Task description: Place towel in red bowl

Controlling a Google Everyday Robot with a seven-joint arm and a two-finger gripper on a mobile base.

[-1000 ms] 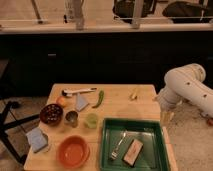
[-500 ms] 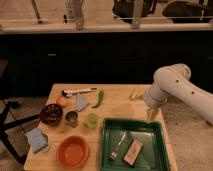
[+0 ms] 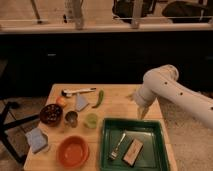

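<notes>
Your gripper hangs over the table's right side, just past the green tray's far rim; its grip state can't be told. The towel lies well to its left, long axis seemingly near-to-far. The red bowl sits nearer you.

Arm: white and thick, comes in from the right edge and slants up and leftward across the right half of the frame.
Elbow: rounded, bent downward, right of centre.
Gripper: below the elbow, pointing down, just right of frame centre.
</notes>
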